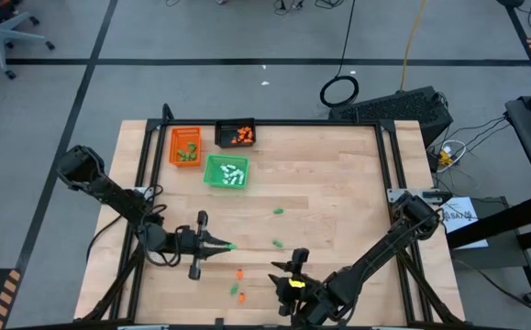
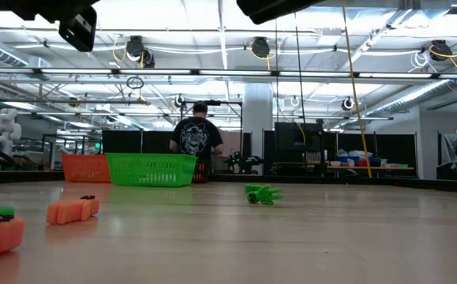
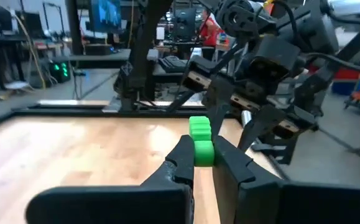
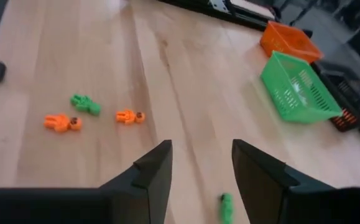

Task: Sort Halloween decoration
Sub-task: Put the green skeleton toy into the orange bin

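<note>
Left gripper [image 1: 229, 246] pinched on a green piece [image 3: 200, 142] mid-table, right gripper [image 1: 294, 259] spread over bare wood near front edge, five loose pieces counted, three trays [image 1: 226, 171] grouped at back.

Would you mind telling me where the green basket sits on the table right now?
In the high view the green basket sits in the table's far left part, just below the orange tray and the black tray.
</note>
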You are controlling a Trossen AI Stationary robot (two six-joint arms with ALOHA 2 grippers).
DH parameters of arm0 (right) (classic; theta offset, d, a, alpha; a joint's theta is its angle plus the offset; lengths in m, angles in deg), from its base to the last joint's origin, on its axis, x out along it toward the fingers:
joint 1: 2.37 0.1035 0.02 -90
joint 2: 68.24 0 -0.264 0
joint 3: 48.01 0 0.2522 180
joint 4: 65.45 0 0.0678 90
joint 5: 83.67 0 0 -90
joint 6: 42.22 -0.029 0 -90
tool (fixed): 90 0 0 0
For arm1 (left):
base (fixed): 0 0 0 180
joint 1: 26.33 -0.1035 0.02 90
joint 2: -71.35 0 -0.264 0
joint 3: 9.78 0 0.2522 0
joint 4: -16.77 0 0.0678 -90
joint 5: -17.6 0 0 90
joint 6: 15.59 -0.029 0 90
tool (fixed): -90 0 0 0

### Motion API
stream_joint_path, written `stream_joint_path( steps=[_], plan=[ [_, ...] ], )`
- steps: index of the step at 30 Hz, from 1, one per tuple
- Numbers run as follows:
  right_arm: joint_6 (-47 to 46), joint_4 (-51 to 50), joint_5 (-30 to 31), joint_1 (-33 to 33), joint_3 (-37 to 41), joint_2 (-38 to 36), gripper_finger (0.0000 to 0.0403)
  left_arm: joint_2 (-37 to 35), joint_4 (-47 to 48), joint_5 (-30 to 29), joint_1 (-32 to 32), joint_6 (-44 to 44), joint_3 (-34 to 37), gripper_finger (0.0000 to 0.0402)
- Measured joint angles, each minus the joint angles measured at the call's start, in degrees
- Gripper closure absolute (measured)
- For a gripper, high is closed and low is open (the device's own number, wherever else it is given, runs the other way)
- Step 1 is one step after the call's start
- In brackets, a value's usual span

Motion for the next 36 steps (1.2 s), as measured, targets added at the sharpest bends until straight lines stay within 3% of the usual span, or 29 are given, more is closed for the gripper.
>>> stream_joint_path(
  steps=[3,8,11,16,23,27,30,36],
  plan=[
    [4.61,-0.02,2.14,-0.16,0.00,0.04,0.0252,0.00,-0.48,-5.42,-0.17,-1.47,0.00,0.0379],
    [8.65,-0.01,10.11,-2.32,0.52,0.07,0.0252,-1.55,2.71,-29.10,-1.17,1.68,0.00,0.0379],
    [9.09,-0.28,8.70,-5.22,2.10,0.09,0.0252,-4.13,4.92,-32.99,-3.91,1.15,0.00,0.0379],
    [12.90,0.07,3.80,-11.81,4.57,0.09,0.0252,-11.34,12.88,-29.45,-11.94,2.89,0.00,0.0387],
    [22.29,1.19,-2.62,-19.08,6.59,0.09,0.0252,-26.11,36.48,-19.04,-25.84,11.37,0.00,0.0389],
    [27.95,14.17,-5.71,-22.58,10.25,0.09,0.0252,-33.35,49.44,-15.23,-33.53,15.79,0.00,0.0389],
    [31.75,27.64,-12.07,-24.60,13.19,0.09,0.0252,-37.41,59.24,-14.72,-39.51,20.89,0.00,0.0389],
    [35.15,44.99,-21.81,-26.73,17.19,0.09,0.0252,-39.70,74.81,-8.82,-53.33,28.75,0.00,0.0389]
  ],
)
